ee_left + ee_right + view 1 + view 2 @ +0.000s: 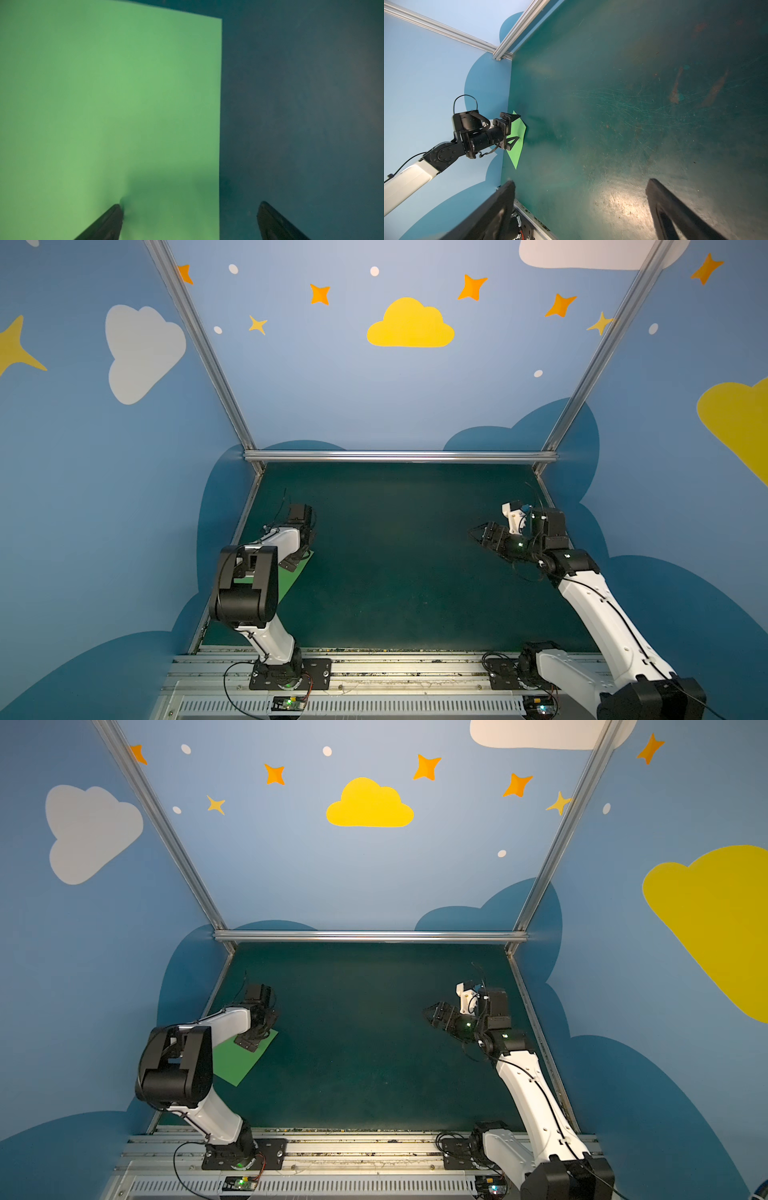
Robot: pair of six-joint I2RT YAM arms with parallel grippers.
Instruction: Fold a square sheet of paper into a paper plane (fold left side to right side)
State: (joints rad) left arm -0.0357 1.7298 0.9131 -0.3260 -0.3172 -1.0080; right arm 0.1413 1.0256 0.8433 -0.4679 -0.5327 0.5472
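Teal mat (395, 564); square sheet of paper (232, 1060) lying flat.
Left gripper (190, 206) agape, fingertip (116, 214) denting paper in wrist view only; right gripper (581, 181) agape, empty.

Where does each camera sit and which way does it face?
Both top views: high behind the bases, looking down over the dark teal table mat; left arm and right arm show.
Left wrist: above the bright green square sheet of paper; open left gripper straddles its edge.
Right wrist: raised, facing across the mat; open right gripper and the left arm show.
Shared: all show the sheet.
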